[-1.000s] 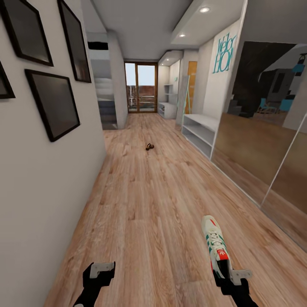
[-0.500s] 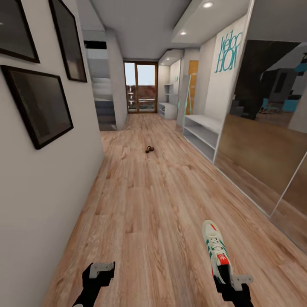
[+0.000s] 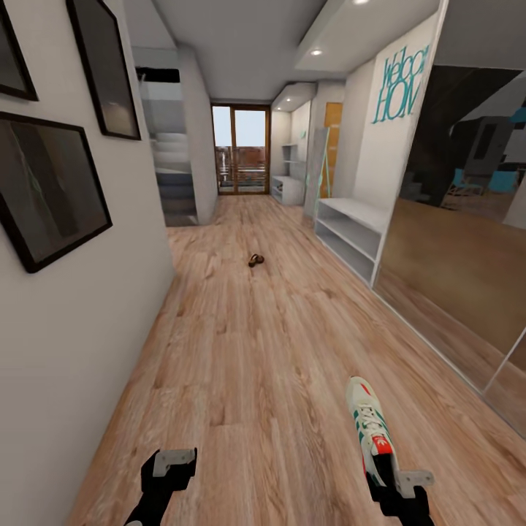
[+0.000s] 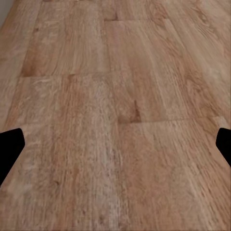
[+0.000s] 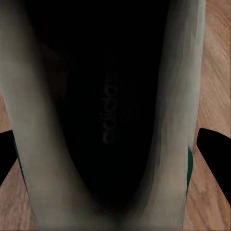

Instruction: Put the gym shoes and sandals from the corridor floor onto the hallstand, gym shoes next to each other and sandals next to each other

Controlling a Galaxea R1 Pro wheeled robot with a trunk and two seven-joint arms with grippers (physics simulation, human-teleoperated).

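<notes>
1. Your right claw [image 3: 391,476] sat at the lower right of the head frame, closed on the heel end of a gym shoe [image 3: 369,425]; the shoe's toe pointed up the frame, away from the claw, over the corridor floor [image 3: 256,351].
2. In the right wrist view, the gym shoe's [image 5: 106,115] dark opening lay between the two black fingertips [image 5: 214,149], which pressed at its pale sides.
3. That shoe was white with green side stripes, white laces and a red-orange patch on the tongue.
4. Your left claw [image 3: 169,467] sat at the lower left of the head frame, its fingers spread wide with nothing between them; the left wrist view had only bare planks [image 4: 115,115] between the fingertips [image 4: 9,149].
5. A small brown sandal [image 3: 256,259] lay on the floor at the frame's centre, well apart from both claws.
6. The hallstand [image 3: 351,230], white with open shelves, stood along the right wall at mid-right of the frame, to the right of the sandal.
</notes>
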